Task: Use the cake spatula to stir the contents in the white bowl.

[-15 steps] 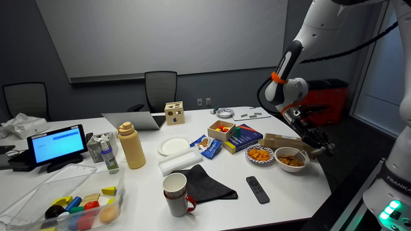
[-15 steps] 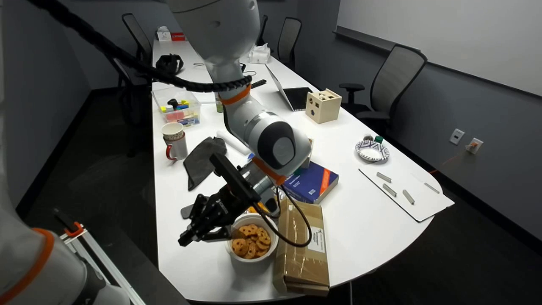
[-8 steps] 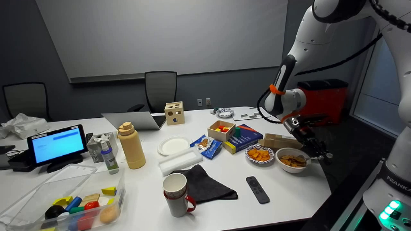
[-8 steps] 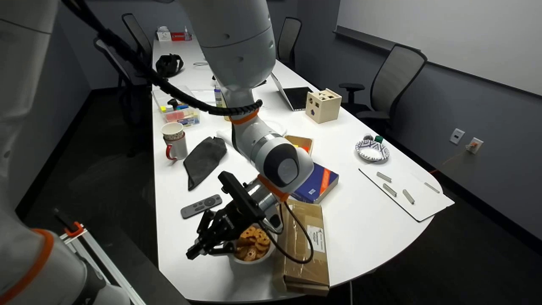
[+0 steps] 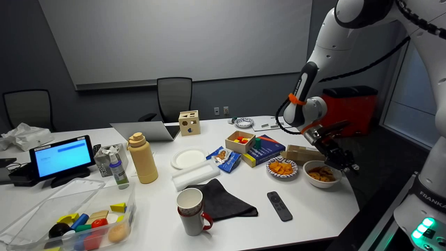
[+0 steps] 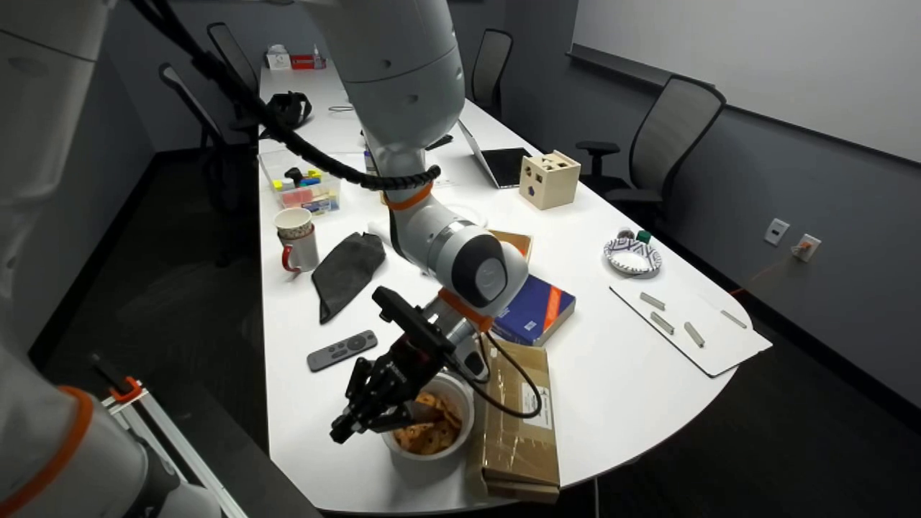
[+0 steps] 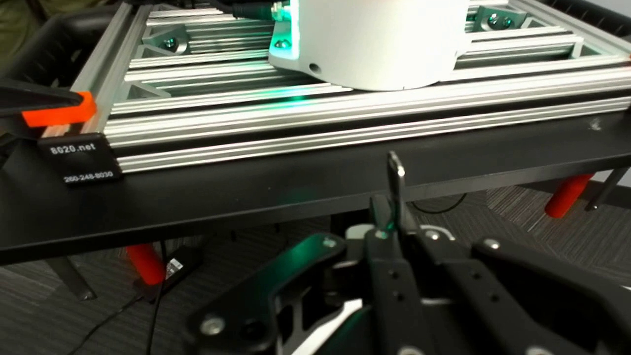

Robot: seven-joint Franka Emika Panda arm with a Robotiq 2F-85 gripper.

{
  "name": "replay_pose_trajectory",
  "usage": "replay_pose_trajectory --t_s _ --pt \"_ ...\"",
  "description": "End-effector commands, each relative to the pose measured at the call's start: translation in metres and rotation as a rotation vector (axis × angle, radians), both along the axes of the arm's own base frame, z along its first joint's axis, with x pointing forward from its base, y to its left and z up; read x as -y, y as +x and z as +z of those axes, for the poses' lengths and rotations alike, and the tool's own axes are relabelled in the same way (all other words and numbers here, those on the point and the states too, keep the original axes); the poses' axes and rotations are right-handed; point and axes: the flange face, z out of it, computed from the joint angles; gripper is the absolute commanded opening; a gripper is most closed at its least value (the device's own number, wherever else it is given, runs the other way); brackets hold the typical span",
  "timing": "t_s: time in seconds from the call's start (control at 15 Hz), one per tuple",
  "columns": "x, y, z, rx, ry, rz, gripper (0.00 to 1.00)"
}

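Note:
The white bowl [image 5: 322, 184] stands near the table's right end and holds several brown round snacks [image 5: 322, 177]. It also shows in an exterior view [image 6: 468, 417]. My gripper [image 5: 349, 168] is low beside the bowl's rim, tilted back towards the robot base, and shows in an exterior view [image 6: 352, 426]. In the wrist view my gripper [image 7: 394, 231] is shut on the cake spatula, whose thin metal end [image 7: 396, 185] sticks up between the fingers. The spatula's blade [image 6: 424, 412] reaches into the bowl over the snacks. Part of the spatula is hidden by the fingers.
A cardboard box [image 6: 514, 432] lies close beside the bowl. A patterned bowl [image 5: 283, 176] of orange chips, a blue book [image 5: 270, 150], a remote [image 5: 279, 206] and a black cloth [image 5: 228, 204] are nearby. The table edge [image 5: 355, 202] is close to the bowl.
My gripper has come down and moved in towards the bowl. The spatula's blade has shifted across the snacks, and the bowl has slid slightly towards the robot.

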Motion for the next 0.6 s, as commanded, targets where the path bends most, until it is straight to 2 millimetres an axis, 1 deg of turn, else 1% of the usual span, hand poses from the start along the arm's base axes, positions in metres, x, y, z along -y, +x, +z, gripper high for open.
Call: replay_pose_trajectory --t_s 0.0,0.2,0.47,0.53 --pt "-0.008 0.011 0.018 0.115 -0.016 0.028 0.01" --pt "-0.017 0.014 0.024 0.131 0.011 0.035 0.01" --pt "-0.031 0.007 0.039 0.06 0.029 0.081 0.01" --pt "-0.034 0.003 0.045 0.042 0.025 0.1 0.01"
